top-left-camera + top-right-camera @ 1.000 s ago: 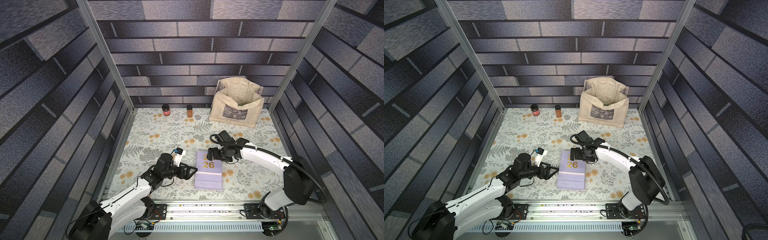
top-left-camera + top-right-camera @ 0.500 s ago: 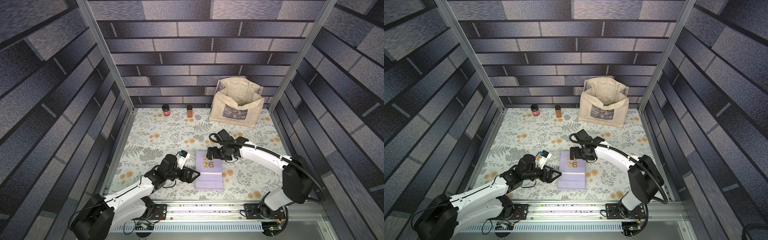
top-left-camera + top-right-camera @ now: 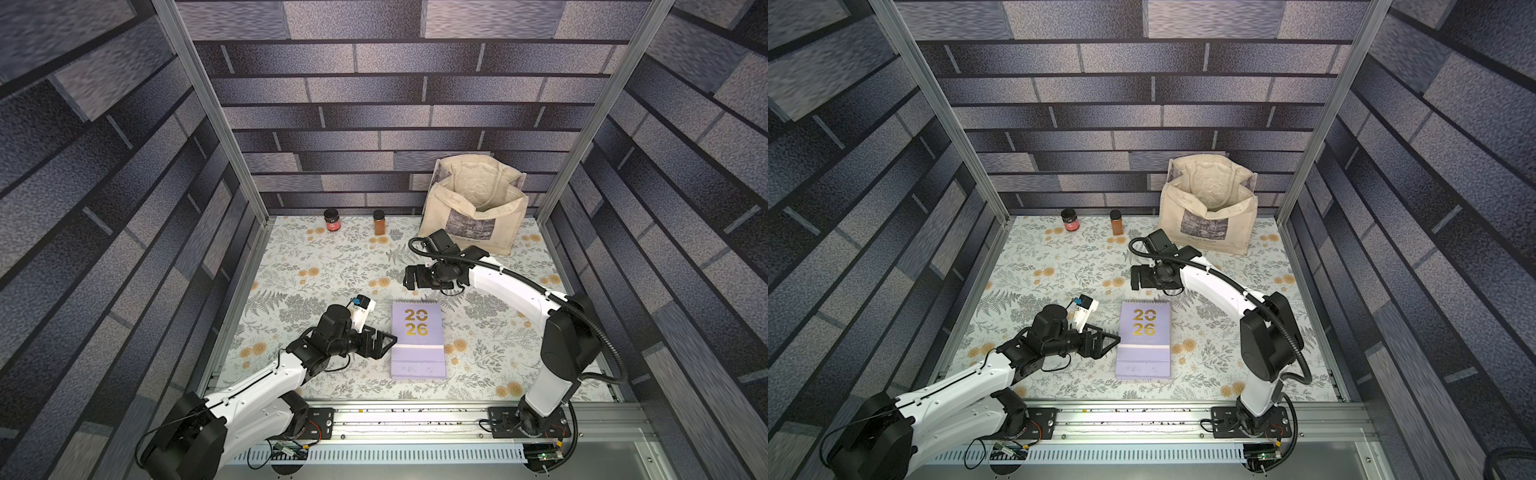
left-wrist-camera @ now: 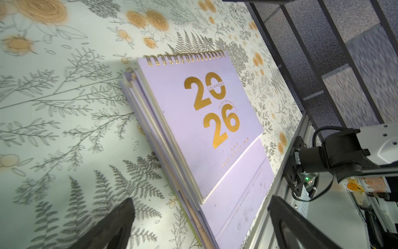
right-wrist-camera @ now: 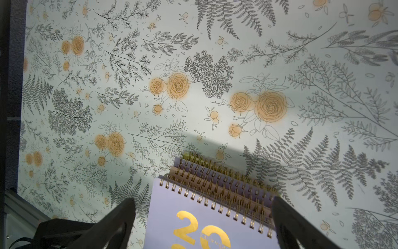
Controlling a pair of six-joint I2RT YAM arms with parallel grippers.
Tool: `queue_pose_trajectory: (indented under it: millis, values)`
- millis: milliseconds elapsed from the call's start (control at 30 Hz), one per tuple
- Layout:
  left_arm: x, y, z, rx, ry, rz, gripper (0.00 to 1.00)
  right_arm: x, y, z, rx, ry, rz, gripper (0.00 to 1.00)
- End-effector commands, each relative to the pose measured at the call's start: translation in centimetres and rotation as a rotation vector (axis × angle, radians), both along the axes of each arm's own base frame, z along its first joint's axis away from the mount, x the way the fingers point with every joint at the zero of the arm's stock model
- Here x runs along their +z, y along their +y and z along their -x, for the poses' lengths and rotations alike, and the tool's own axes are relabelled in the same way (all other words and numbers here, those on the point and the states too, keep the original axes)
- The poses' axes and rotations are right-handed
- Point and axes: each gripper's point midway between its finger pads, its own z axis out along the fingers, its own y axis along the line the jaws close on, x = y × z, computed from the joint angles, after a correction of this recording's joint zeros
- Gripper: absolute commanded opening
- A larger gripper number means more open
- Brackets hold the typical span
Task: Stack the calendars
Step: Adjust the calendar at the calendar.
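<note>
While both arms reach over the flowery table (image 3: pixel 316 266), the calendars (image 3: pixel 417 340) lie in 1 pile near the front, in the middle. The top calendar (image 3: pixel 1144 332) is lilac. It has a gold "2026" on it and gold rings along its far edge. In the right wrist view, peach, lilac and yellow-green edges peek out from under it.

The left gripper (image 3: pixel 384 345) is just beside the pile's left edge and points at it. Its jaws are spread wide and hold nothing. Neither tip touches the pile.

The right gripper (image 3: pixel 410 277) is past the pile's far edge, apart from it. Its jaws are spread wide too, with nothing between them.

A cream tote bag (image 3: pixel 473 224) stands at the far right. 1 red-label jar (image 3: pixel 332 220) and 1 brown spice jar (image 3: pixel 378 223) stand by the far wall, left of the bag.
</note>
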Motion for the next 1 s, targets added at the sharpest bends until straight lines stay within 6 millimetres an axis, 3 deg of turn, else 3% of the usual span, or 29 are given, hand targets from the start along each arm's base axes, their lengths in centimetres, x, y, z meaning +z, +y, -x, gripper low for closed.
queue_pose_trajectory:
  millis: [0,233,433,467,533,967]
  values:
    - [1.6,1.6,-2.7,0.120,-0.081,-0.002,1.00,-1.1,1.2,-0.4,0.065,0.037,0.001,1.00]
    - [1.8,5.1,-5.0,0.278,-0.088,-0.016,1.00,-0.7,4.3,-2.0,0.134,0.023,-0.052,0.99]
    - [1.4,6.8,-5.4,0.343,-0.069,-0.036,1.00,-1.3,6.3,-1.8,0.187,0.038,-0.043,0.98]
    - [1.3,7.1,-5.6,0.360,-0.066,-0.042,1.00,-2.7,6.5,-1.7,0.189,0.063,-0.034,0.99]
    - [1.1,7.8,-5.7,0.394,-0.061,-0.053,1.00,-3.3,7.0,-1.5,0.196,0.080,-0.035,0.98]
    - [1.1,8.7,-6.1,0.428,-0.051,-0.034,1.00,-5.6,8.5,1.4,0.240,0.152,-0.025,0.98]
